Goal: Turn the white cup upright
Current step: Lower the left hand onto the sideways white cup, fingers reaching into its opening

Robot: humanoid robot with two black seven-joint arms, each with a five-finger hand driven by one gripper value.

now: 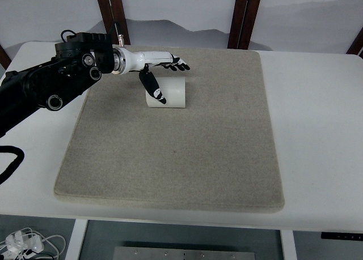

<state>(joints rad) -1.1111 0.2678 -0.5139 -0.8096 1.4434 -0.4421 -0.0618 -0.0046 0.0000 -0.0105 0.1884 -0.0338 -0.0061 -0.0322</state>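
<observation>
The fingers (177,63) of the left hand (161,67) are stretched out nearly straight, pointing toward the picture's right, and they hold nothing; the thumb (153,85) hangs down apart from them, so the hand is spread wide rather than curled. Below it lies the white cup (167,92), on its side on the beige mat (170,152), in the mat's far left part, on the white table (317,135). The four fingers pass over the cup's far edge while the thumb crosses its near-left face, so the cup sits in the gap between thumb and fingers (whether any of them is actually touching the cup cannot be told from this steep view). The step in hand looks like the reach and set-up for a grasp: the hand is bracketing the cup but has not closed on it. The next move, as I judge it, calls for lowering the hand a little and closing thumb and fingers across the cup's round body, then rolling the wrist to bring it up onto its base and letting go. Which end is the mouth is hard to read, since both ends look much the same white. A smooth round cup may roll away on the mat if the thumb pushes before the fingers catch it. The right arm does not show.
</observation>
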